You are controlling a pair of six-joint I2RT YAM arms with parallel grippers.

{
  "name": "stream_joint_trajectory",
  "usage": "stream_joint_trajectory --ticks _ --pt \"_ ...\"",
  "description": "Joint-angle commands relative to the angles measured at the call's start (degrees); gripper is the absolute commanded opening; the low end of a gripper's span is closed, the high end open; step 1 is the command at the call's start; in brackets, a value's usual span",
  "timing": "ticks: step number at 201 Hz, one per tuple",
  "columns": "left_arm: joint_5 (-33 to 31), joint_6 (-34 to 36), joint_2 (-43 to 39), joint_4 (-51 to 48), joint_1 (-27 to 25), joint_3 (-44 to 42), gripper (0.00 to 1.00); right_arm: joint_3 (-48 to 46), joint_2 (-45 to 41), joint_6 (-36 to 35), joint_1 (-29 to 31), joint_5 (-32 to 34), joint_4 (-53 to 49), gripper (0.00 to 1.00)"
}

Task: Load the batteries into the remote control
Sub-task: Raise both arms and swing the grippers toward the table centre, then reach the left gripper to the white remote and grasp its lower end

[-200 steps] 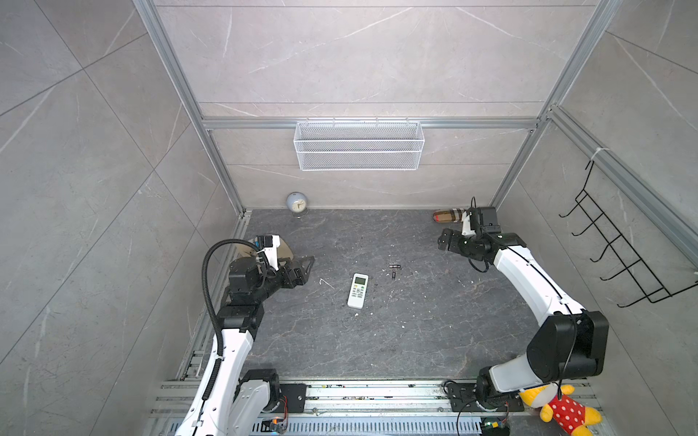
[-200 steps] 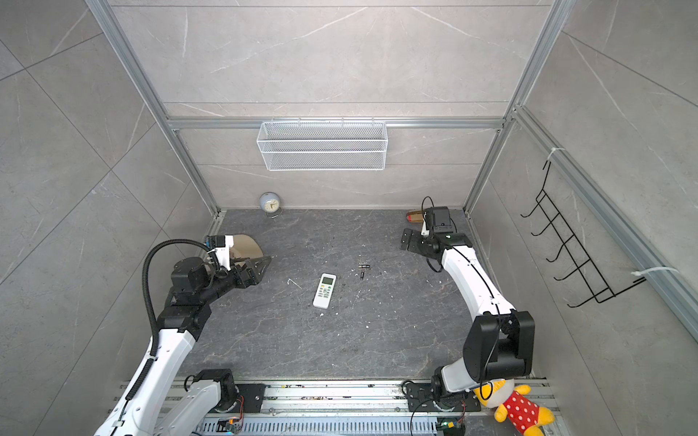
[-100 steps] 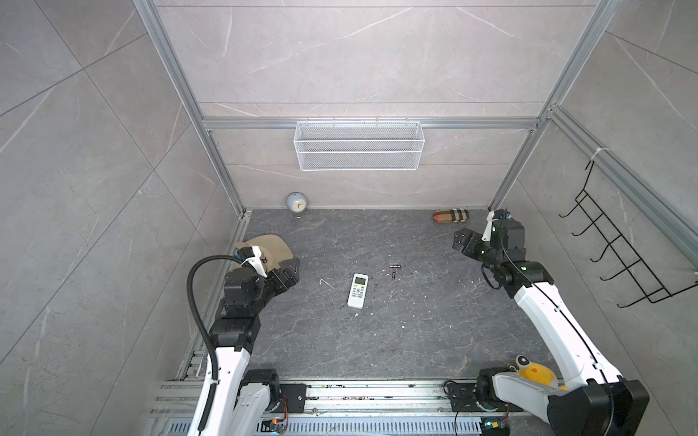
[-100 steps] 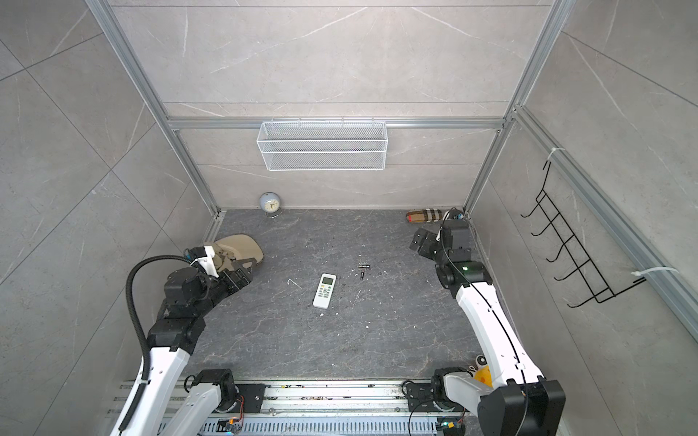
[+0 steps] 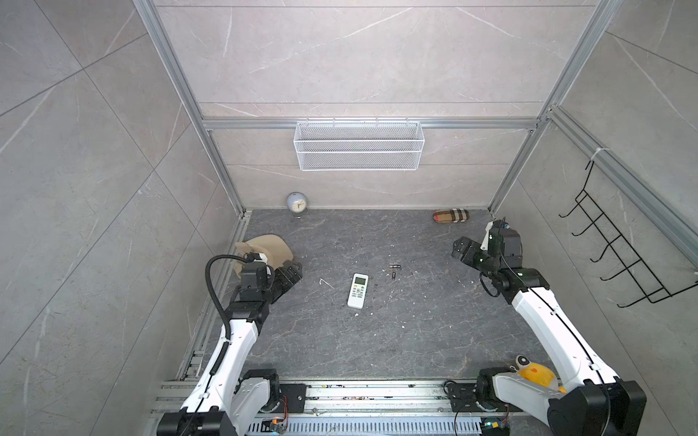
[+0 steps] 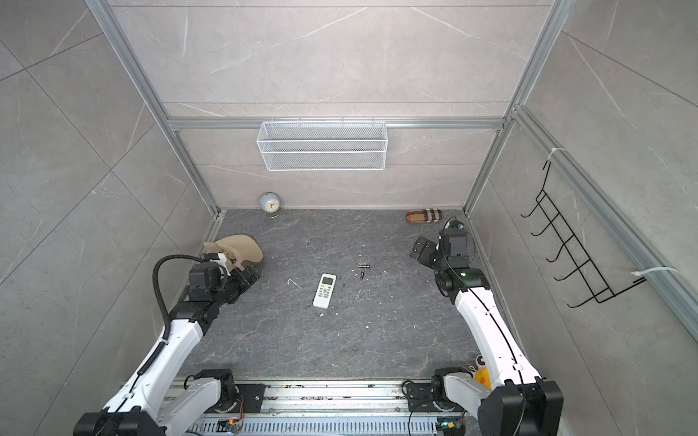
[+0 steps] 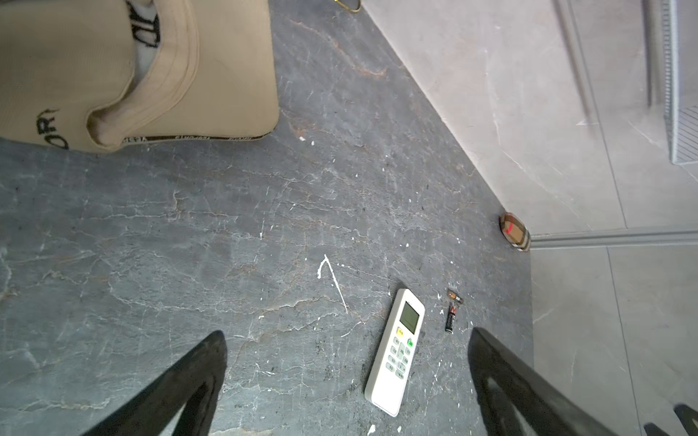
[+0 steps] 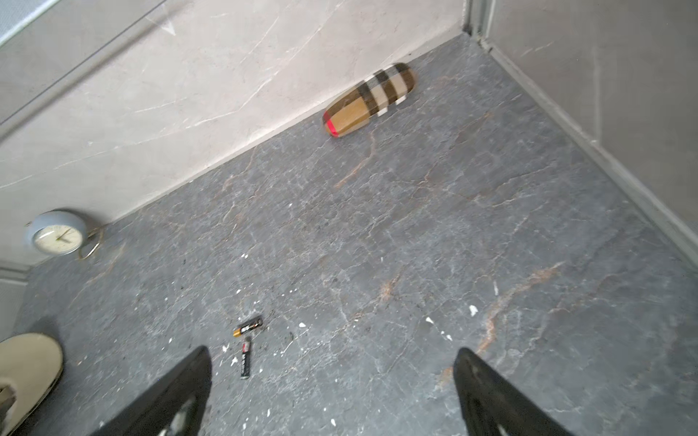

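**Two white arms with black joints and black grippers**

The left arm (image 5: 236,339) and the right arm (image 5: 544,321) share one build: smooth white shell links between blocky matte-black joints. A ribbed black hose (image 5: 210,279) loops off the left arm. A thin black cable (image 5: 558,319) runs along the right arm's white link, and a small green light (image 6: 464,270) glows on one of its black joints. The left gripper (image 5: 294,272) and the right gripper (image 5: 460,249) are black, with tapered, wedge-shaped fingers (image 7: 177,389). Black base plates (image 5: 298,396) show small screw heads.
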Motion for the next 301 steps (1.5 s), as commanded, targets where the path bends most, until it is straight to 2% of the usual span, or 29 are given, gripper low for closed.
stream_joint_trajectory --ticks 1,13,28,38,49,55,81,112,146,178,201,234,301 --pt "-7.92 -4.51 0.22 2.08 -4.43 -0.63 1.0 -3.75 -3.31 -1.78 0.39 -9.69 2.99 0.99" --pt "-11.94 -3.37 1.17 0.15 -7.8 0.3 1.0 -5.43 -4.99 -1.22 0.75 -10.05 3.66 0.99" --pt "-15.14 2.12 4.67 -6.4 -11.81 5.34 1.0 -7.7 -6.75 0.84 0.97 -7.78 3.57 0.99" --pt "-22.02 5.4 6.6 -10.81 -16.61 8.74 1.0 -10.08 -7.29 1.98 0.94 -4.75 3.86 0.99" --pt "-30.41 7.64 7.82 -13.6 -22.62 11.12 1.0 -12.14 -7.17 1.0 0.94 -4.0 4.09 0.99" --pt "-32.89 8.0 8.35 -13.8 -24.81 11.65 1.0 -12.65 -6.99 0.79 0.86 -4.06 4.03 0.99" --pt "-30.11 8.04 13.58 -10.56 -28.44 13.18 1.0 -12.64 -6.1 0.09 0.96 -8.34 0.64 0.99" --pt "-34.99 9.84 25.08 -11.0 -38.56 19.69 0.99 -14.58 -7.18 -0.04 0.96 -14.06 1.51 0.99" --pt "-35.94 13.07 34.61 -11.73 -43.74 26.15 0.97 -15.43 -8.28 -2.01 0.94 -18.26 1.5 0.99" --pt "-36.29 15.92 44.94 -19.41 -46.77 35.64 0.95 -15.41 -8.11 -3.45 0.99 -19.52 0.72 0.99" --pt "-33.22 17.34 50.22 -23.07 -46.89 39.75 0.93 -15.58 -7.64 -3.88 1.09 -21.37 1.2 0.99" --pt "-28.46 18.06 52.38 -22.32 -46.89 40.15 0.87 -16.28 -7.24 -3.98 1.04 -22.62 2.37 0.99" --pt "-29.64 17.06 55.71 -23.64 -46.06 41.41 0.84 -18.08 -5.41 -3.28 1.01 -22.9 6.03 0.99"
